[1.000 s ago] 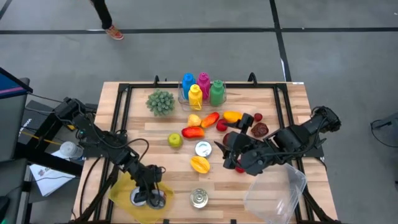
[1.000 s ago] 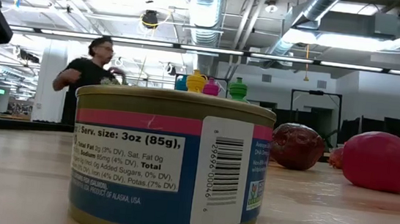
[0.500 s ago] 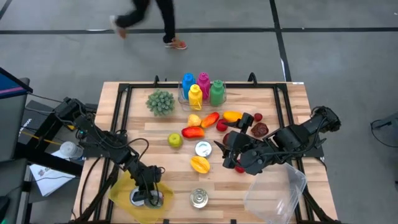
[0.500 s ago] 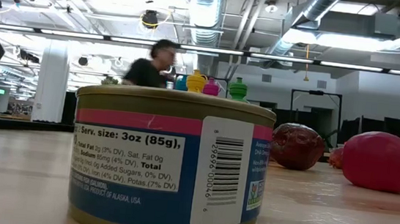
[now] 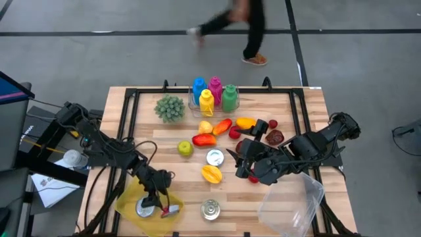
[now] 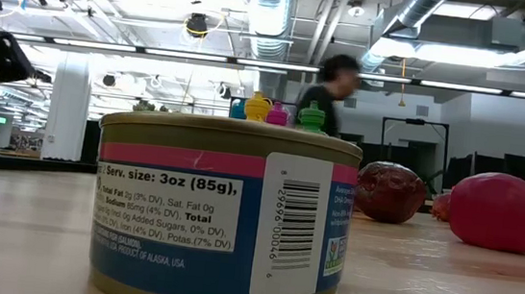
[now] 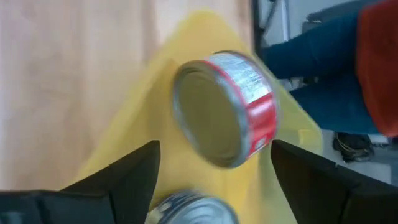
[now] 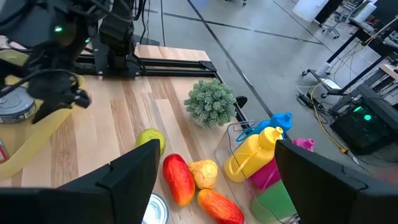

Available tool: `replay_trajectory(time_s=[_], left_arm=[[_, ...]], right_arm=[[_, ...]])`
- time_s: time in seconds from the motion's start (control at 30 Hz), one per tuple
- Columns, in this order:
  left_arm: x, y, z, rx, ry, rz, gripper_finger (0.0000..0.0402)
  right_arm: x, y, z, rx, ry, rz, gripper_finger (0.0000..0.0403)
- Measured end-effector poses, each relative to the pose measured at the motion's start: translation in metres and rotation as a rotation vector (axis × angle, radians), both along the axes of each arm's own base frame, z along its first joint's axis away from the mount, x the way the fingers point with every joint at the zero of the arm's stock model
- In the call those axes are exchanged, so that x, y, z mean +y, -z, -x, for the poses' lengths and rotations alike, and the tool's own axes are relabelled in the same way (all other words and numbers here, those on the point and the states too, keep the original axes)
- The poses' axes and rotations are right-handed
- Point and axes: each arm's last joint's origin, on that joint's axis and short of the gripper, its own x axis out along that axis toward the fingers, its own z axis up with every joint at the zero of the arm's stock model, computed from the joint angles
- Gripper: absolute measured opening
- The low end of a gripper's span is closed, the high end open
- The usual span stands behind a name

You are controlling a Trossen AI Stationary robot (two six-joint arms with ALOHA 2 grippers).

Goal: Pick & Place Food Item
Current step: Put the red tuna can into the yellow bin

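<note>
Table top (image 5: 309, 112) was seen as pale wood planks, grain visible, matt. Red-labelled can (image 7: 227, 109) showed a dull brushed-metal end and a glossy paper wrap. Yellow bowl (image 5: 128, 201) appeared as smooth plastic, slightly shiny. Clear container (image 5: 293, 204), lower right of the high view, was noted as transparent glossy plastic. Bottles (image 5: 214, 92) looked like smooth coloured plastic.

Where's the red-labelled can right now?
In the high view the red-labelled can lies tipped on its side in the yellow bowl at the table's front left, beside a second can, just below the left gripper.
</note>
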Motion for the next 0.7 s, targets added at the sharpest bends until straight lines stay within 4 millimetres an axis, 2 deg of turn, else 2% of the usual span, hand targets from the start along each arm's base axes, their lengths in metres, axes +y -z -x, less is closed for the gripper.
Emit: replay_trajectory(time_s=[0.17,0.27,0.47,0.57,0.7], left_arm=[[0.017,-0.016,0.009,-0.008,-0.045,0.0,0.0287],[0.02,-0.033,0.015,-0.094,-0.051,0.035,0.0277],[0.005,-0.062,0.022,-0.271,0.02,-0.003,0.0252],[-0.012,-0.072,0.021,-0.312,0.106,-0.003,0.0203],[-0.035,-0.064,0.016,-0.224,0.145,0.005,0.0087]], right_arm=[[0.0,0.0,0.0,0.006,0.001,0.003,0.0312],[-0.001,0.001,0.001,0.01,0.001,0.005,0.0312],[-0.001,0.001,0.001,0.016,0.001,0.009,0.0312],[-0.003,0.001,0.0,0.02,0.007,0.012,0.0312],[-0.005,0.003,0.001,0.043,0.011,0.025,0.0312]])
